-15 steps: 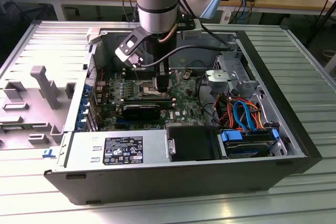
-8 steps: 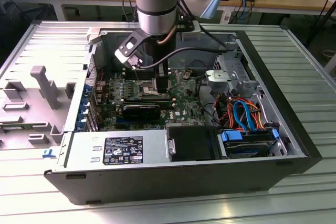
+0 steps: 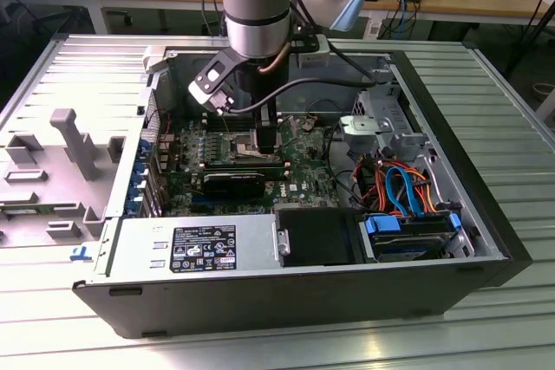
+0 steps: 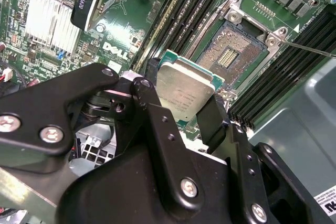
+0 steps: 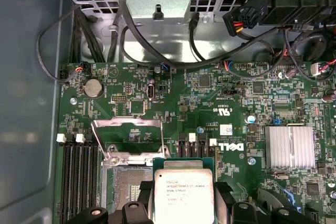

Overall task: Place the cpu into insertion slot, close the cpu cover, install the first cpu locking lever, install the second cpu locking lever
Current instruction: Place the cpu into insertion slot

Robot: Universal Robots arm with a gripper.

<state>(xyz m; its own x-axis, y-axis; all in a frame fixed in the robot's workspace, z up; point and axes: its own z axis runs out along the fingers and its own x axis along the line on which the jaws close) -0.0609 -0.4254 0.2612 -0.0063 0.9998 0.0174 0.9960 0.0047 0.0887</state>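
We saw the gripper (image 4: pixel 181 100) with its fingers (image 4: pixel 212 121) clamped on the chip (image 4: pixel 184 93), close by the open socket (image 4: pixel 228 51) (not yet seated), and judged that a tilted or off-centre drop could bend its pins.

Bright, even light glares off the cpu (image 5: pixel 184 198).

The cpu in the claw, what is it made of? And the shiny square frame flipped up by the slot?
The cpu: its top looks like dull silvery metal, glaring under the light; the green rim beneath looks like circuit board. The cpu cover: thin bare metal, probably steel, bright along its bent edges. The gripper clamping the cpu: matte black, plastic or coated metal, hard to tell.
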